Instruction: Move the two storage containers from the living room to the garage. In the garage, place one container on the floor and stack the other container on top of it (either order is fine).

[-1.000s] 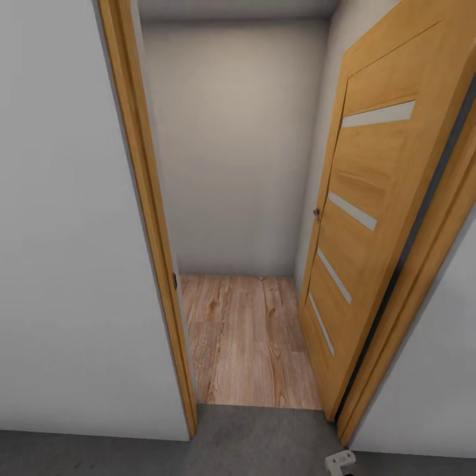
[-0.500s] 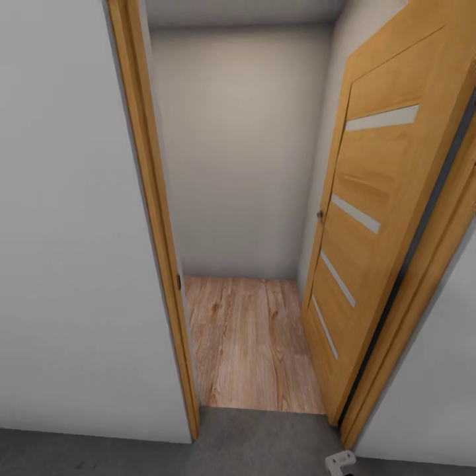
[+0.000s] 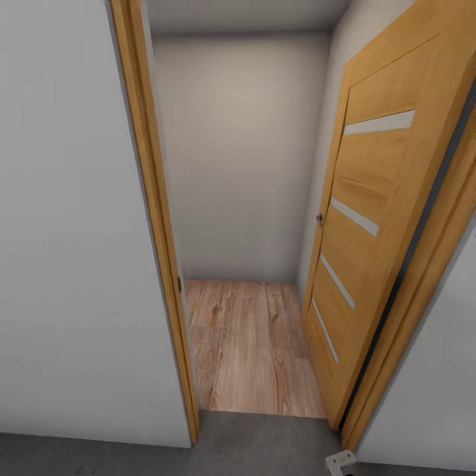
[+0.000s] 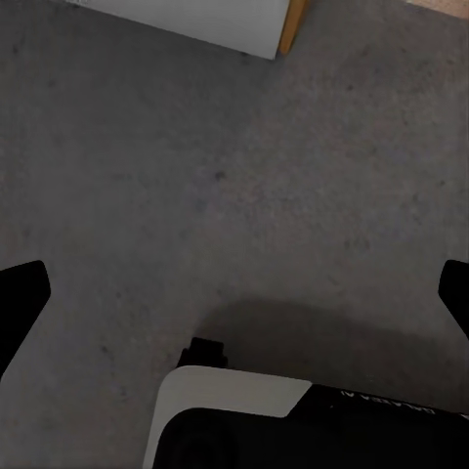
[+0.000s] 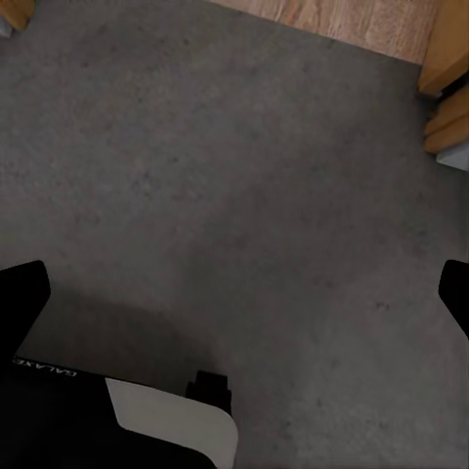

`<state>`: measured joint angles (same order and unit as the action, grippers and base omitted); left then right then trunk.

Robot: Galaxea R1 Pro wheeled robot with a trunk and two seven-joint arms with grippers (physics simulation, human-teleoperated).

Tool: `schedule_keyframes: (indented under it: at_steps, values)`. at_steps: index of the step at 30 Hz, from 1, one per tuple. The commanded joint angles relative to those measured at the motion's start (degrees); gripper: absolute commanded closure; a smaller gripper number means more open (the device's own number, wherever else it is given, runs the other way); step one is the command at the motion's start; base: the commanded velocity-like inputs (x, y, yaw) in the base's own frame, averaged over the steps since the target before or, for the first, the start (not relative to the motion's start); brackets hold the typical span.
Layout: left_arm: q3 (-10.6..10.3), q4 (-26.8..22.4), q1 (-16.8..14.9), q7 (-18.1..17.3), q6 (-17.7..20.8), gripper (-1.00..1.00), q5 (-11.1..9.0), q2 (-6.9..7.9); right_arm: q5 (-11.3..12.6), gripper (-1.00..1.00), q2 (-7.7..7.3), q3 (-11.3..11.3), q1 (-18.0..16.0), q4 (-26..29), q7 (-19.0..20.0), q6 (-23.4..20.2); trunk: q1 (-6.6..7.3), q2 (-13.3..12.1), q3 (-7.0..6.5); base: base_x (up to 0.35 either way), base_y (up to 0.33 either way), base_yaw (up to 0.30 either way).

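Facing open honey-wood slatted door (image 3: 370, 218) at 2 o'clock, grey concrete floor (image 4: 234, 176) underfoot; both grippers spread, empty; base could clip wooden door frame (image 3: 155, 218).

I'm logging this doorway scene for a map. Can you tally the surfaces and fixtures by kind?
Open wooden door: 1
Wooden door frame: 1
Floorings: 2, grey concrete floor and wood-plank flooring
Open claws: 2, left claw and right claw
Total: 6

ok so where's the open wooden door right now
In the head view the wooden door stands swung open on the right side of the doorway, beside the wood-plank floor and just past the grey concrete floor.
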<state>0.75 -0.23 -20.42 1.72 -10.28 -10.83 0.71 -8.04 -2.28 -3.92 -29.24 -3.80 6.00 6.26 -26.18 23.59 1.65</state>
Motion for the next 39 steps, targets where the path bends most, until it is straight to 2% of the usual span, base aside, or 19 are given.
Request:
schedule_keyframes:
  at_steps: [1,15,26,39]
  values:
    - [0.0,0.1,-0.1,0.0,-0.2,-1.00,-0.2,-0.01,-0.1,-1.00,-0.01,-0.4,-0.1,-0.2,0.1,0.4,-0.04,0.1,0.13,0.074,0.000,0.000]
    - [0.0,0.1,-0.1,0.1,-0.2,-1.00,-0.2,-0.01,-0.1,-1.00,-0.01,-0.4,-0.1,-0.2,0.1,0.4,-0.04,0.1,0.12,0.290,-0.064,0.000]
    - [0.0,0.1,-0.1,0.1,-0.2,-1.00,-0.2,0.03,-0.1,-1.00,-0.01,-0.3,-0.1,-0.2,0.1,0.5,-0.04,0.1,0.12,0.300,-0.171,0.000]
    - [0.0,0.1,-0.1,0.1,-0.2,-1.00,-0.2,0.00,0.0,-1.00,-0.01,-0.3,-0.1,-0.2,-0.6,0.5,-0.04,0.1,0.12,0.032,-0.022,0.000]
